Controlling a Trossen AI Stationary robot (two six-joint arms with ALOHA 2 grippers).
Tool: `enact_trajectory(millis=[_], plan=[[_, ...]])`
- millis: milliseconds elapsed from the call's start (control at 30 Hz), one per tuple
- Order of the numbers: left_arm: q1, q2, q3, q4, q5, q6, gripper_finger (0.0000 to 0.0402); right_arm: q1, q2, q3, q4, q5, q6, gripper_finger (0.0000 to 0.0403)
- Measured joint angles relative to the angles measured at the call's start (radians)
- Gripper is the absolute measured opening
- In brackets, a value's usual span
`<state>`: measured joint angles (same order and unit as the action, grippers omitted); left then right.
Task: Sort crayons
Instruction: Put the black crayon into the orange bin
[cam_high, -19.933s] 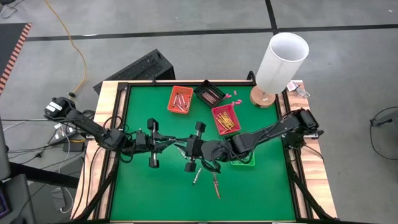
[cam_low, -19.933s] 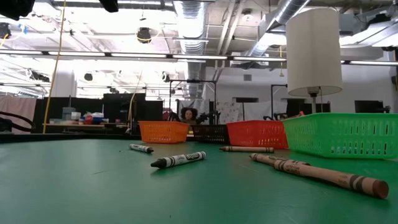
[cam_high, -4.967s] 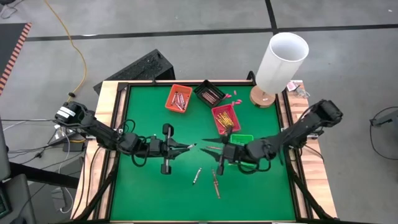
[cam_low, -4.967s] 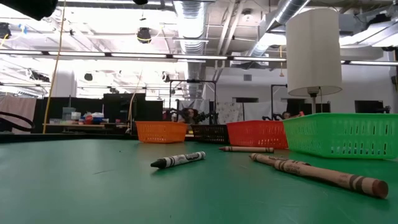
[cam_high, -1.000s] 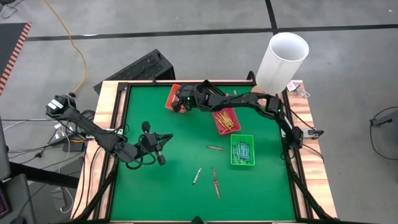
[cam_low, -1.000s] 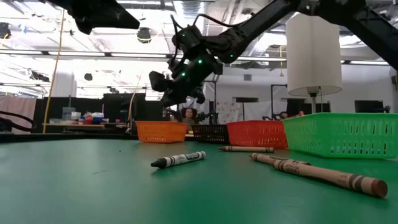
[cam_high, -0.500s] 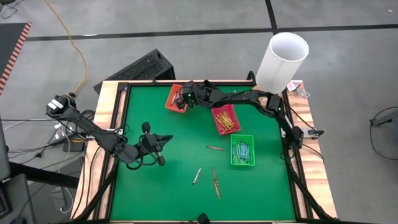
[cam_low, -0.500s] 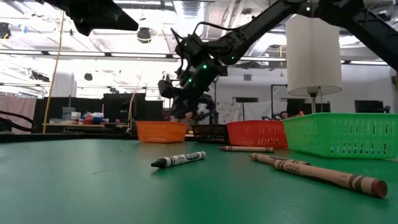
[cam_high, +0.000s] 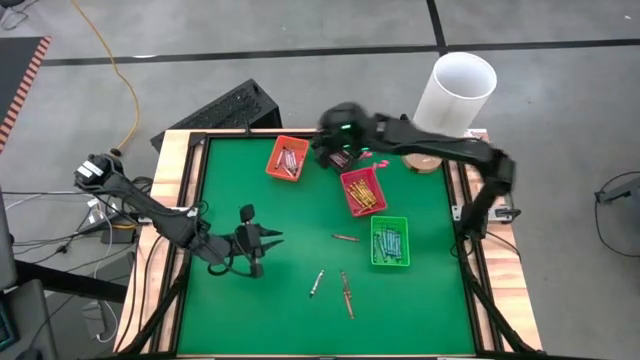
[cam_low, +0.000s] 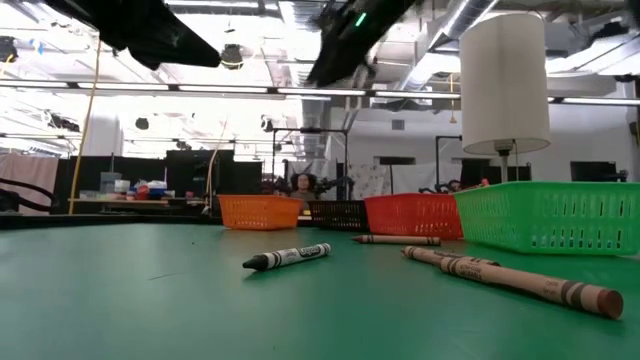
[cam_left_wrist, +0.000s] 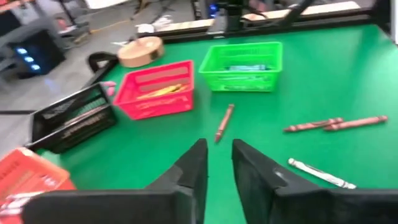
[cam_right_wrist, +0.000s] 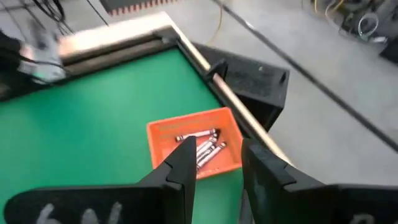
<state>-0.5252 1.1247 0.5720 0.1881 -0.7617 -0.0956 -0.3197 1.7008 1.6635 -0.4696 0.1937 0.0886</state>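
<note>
Loose crayons lie flat on the green table: a brown-red one (cam_high: 345, 238), a grey one (cam_high: 316, 283) and two brown ones end to end (cam_high: 347, 295). In the left wrist view they show as the brown-red crayon (cam_left_wrist: 224, 122), the grey crayon (cam_left_wrist: 320, 173) and the brown pair (cam_left_wrist: 339, 124). My left gripper (cam_high: 272, 237) hovers left of them, its fingers (cam_left_wrist: 189, 171) slightly open with nothing between. My right gripper (cam_high: 330, 145) hangs high over the far trays, open (cam_right_wrist: 214, 158), looking down at the orange tray (cam_right_wrist: 193, 146) with grey crayons inside.
Four trays stand on the far half of the table: orange (cam_high: 288, 158), black (cam_high: 336, 150), red (cam_high: 363, 190) with yellow crayons and green (cam_high: 389, 242) with light blue ones. A white lamp (cam_high: 455, 95) stands at the far right corner. A raised wooden rim (cam_high: 190, 200) borders the table.
My right gripper has sunk slightly and swung from the middle of the table across to the far trays, showing now at the top of the low view. My left gripper has swung its fingers round toward the table's right while sinking lower.
</note>
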Motion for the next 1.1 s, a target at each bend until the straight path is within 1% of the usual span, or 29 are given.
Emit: enact_trajectory(millis=[133, 233, 300, 367, 500, 567, 633, 700, 733, 767, 833, 867, 967, 1100], plan=[[0.026, 0.072, 0.000, 0.091, 0.085, 0.014, 0.0107, 0.037, -0.200, 0.000, -0.088, 0.007, 0.012, 0.0123], [0.045, 0.157, 0.008, 0.183, 0.136, -0.020, 0.0140, 0.076, -0.317, 0.001, -0.138, 0.031, 0.036, 0.0123], [0.048, 0.223, 0.037, 0.180, 0.152, -0.053, 0.0158, 0.112, -0.377, 0.000, -0.169, 0.067, 0.042, 0.0123], [0.047, 0.296, 0.085, 0.147, 0.148, -0.099, 0.0170, 0.149, -0.425, 0.000, -0.192, 0.116, 0.043, 0.0123], [0.047, 0.431, 0.228, 0.022, 0.136, -0.230, 0.0180, 0.222, -0.499, 0.000, -0.232, 0.230, 0.043, 0.0123], [0.047, 0.495, 0.327, -0.099, 0.127, -0.302, 0.0180, 0.252, -0.517, 0.000, -0.251, 0.272, 0.044, 0.0123], [0.048, 0.556, 0.436, -0.245, 0.129, -0.411, 0.0181, 0.273, -0.524, 0.000, -0.269, 0.304, 0.045, 0.0123], [0.052, 0.607, 0.554, -0.419, 0.136, -0.540, 0.0181, 0.288, -0.524, 0.000, -0.272, 0.312, 0.045, 0.0123], [0.055, 0.630, 0.607, -0.500, 0.157, -0.593, 0.0181, 0.293, -0.524, 0.000, -0.275, 0.312, 0.045, 0.0123], [0.058, 0.652, 0.660, -0.580, 0.182, -0.638, 0.0181, 0.297, -0.524, 0.000, -0.278, 0.312, 0.045, 0.0123], [0.063, 0.693, 0.742, -0.687, 0.227, -0.694, 0.0181, 0.306, -0.519, 0.000, -0.283, 0.312, 0.045, 0.0123], [0.063, 0.711, 0.776, -0.711, 0.247, -0.708, 0.0181, 0.310, -0.518, 0.000, -0.284, 0.312, 0.045, 0.0123], [0.063, 0.766, 0.841, -0.716, 0.300, -0.732, 0.0181, 0.330, -0.501, 0.000, -0.286, 0.310, 0.045, 0.0123], [0.066, 0.849, 0.871, -0.719, 0.400, -0.774, 0.0181, 0.360, -0.489, -0.002, -0.286, 0.308, 0.062, 0.0123]])
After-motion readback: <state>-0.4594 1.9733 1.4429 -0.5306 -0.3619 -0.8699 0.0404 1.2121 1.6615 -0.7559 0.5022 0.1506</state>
